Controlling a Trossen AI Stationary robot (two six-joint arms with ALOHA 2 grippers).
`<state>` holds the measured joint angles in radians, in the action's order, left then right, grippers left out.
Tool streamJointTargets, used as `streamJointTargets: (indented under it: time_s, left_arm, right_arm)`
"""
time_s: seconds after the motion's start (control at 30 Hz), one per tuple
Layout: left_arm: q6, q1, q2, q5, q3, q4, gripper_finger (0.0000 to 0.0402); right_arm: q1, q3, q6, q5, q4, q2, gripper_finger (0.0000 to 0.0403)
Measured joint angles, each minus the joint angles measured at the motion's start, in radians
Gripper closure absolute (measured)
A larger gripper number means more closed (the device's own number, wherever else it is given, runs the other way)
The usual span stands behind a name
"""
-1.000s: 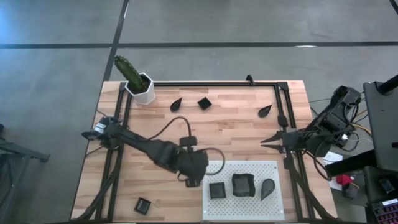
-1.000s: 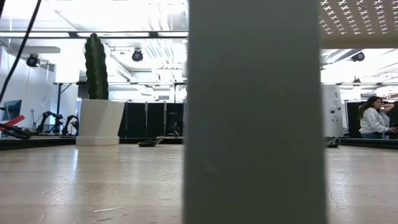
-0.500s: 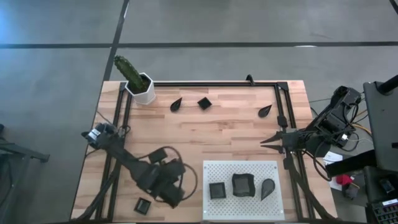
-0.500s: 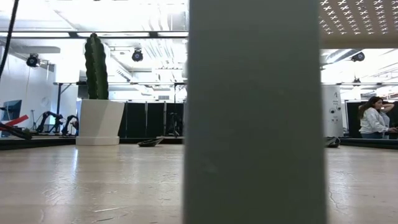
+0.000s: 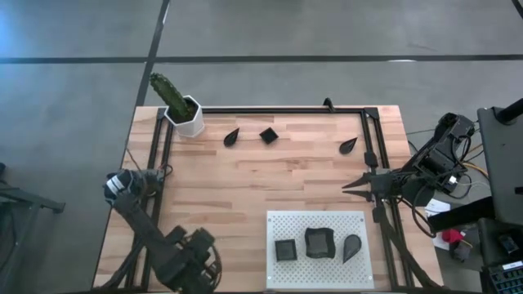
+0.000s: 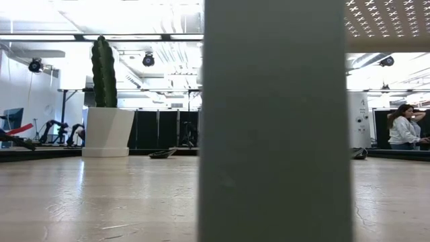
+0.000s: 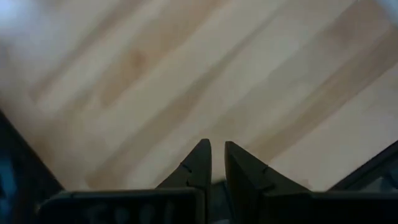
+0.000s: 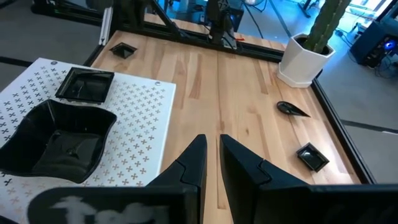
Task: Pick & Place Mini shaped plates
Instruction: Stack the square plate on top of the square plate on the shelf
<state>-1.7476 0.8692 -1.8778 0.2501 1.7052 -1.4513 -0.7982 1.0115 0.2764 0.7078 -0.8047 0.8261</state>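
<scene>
"Where are the little plates?"

"Three sit in a row on the white board (image 5: 278, 222): a square plate (image 5: 285, 250), a wavy plate (image 5: 319, 242) and a teardrop plate (image 5: 351, 247). The teardrop lies slanted, its thin end toward the near left corner."

"Any others?"

"Three near the far edge, well apart. Both teardrops there (image 5: 231, 136) (image 5: 349, 145) slant the same way. A small square (image 5: 268, 135) sits corner-up between them. One more square (image 8: 123, 50) lies by the near left edge."

"Room to move?"

"Bare wood fills the middle. A black rail (image 5: 282, 109) runs round the table. The cactus pot (image 5: 187, 114) stands in the far left corner."

"The grippers?"

"The left gripper (image 7: 214, 158) hangs low over the near left corner, jaws a thin crack apart, holding nothing. The right gripper (image 5: 347, 185) waits by the right rail, the same."
</scene>
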Motion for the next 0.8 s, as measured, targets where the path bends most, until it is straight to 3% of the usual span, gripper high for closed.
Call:
streamJointTargets:
  time_s: [0.23,0.5,0.8]
  left_arm:
    - [-0.169,0.054,0.0,-0.081,-0.159,0.226,0.0362]
    - [-0.184,0.062,-0.001,-0.156,-0.345,0.617,0.0362]
    - [-0.138,0.06,-0.001,-0.258,-0.397,0.65,0.0362]
  right_arm:
    - [0.0,0.0,0.004,0.0,0.03,0.001,0.036]
    - [0.0,0.0,-0.015,0.0,0.087,0.001,0.036]
    - [0.0,0.0,-0.015,0.026,0.087,0.001,0.036]
